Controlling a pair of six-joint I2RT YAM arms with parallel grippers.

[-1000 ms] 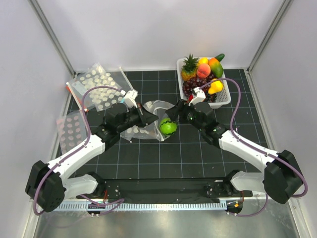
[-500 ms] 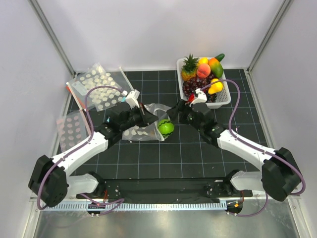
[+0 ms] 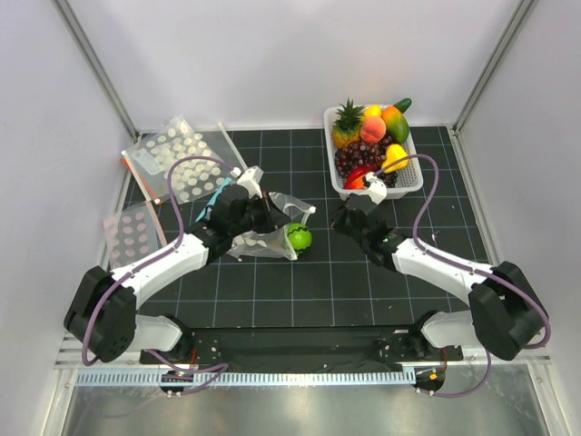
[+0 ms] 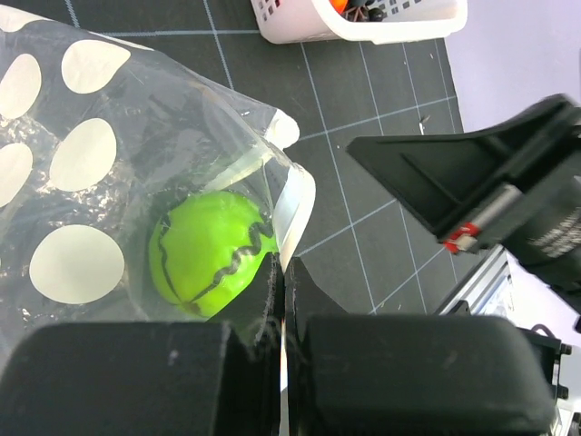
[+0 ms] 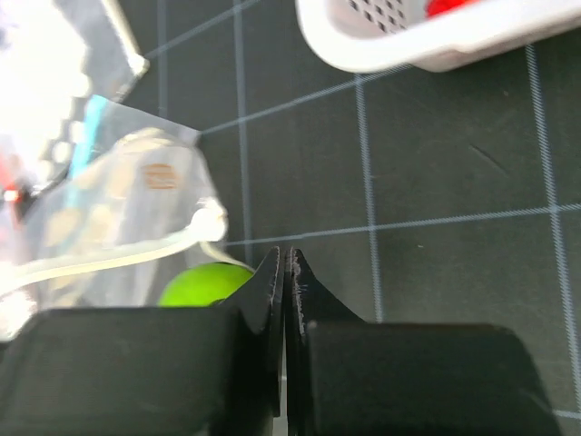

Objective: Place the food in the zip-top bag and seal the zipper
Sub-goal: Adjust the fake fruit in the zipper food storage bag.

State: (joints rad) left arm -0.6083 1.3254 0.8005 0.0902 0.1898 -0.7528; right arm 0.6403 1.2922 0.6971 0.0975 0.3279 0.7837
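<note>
The zip-top bag lies on the black grid mat, clear with white dots. A green round toy fruit sits just inside its mouth, seen through the plastic and behind the white zipper strip. My left gripper is shut on the bag's mouth edge, right beside the fruit. My right gripper is shut with nothing in it, a little to the right of the bag. The fruit and the zipper strip show to its left.
A white basket at the back right holds a pineapple, a peach, a mango, dark grapes and yellow and red pieces. Its rim is close ahead of my right gripper. Flat dotted clear sheets lie at the back left.
My right gripper drew back to the right and shut. The fruit now rests in the bag's mouth. My left arm shifted slightly with the bag.
</note>
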